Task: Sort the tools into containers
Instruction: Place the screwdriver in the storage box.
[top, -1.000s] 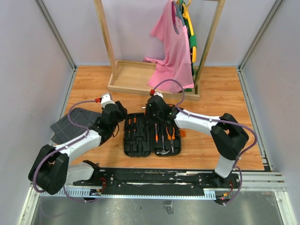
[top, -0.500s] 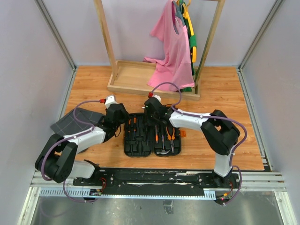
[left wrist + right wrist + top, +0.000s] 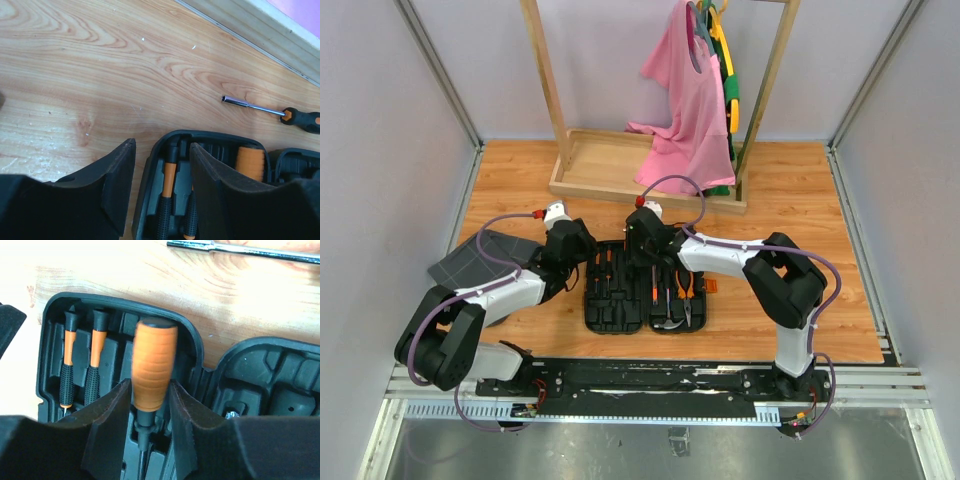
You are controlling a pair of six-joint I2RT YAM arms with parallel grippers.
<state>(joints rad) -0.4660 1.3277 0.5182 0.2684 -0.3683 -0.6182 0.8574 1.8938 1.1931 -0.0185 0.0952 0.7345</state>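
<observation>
The right fingers (image 3: 107, 425) clasp an orange screwdriver (image 3: 152, 365) above its slot in the case (image 3: 50, 350), while the left fingers (image 3: 117, 175), spread and empty, straddle its corner, seemingly to steady it.

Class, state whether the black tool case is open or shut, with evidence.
Open: the tool case lies spread flat, both halves facing up, with screwdrivers visible in its moulded slots.

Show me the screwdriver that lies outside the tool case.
The long-shafted screwdriver lying on the wooden tabletop beyond the tool case; the other screwdrivers are in or directly over the case.
</observation>
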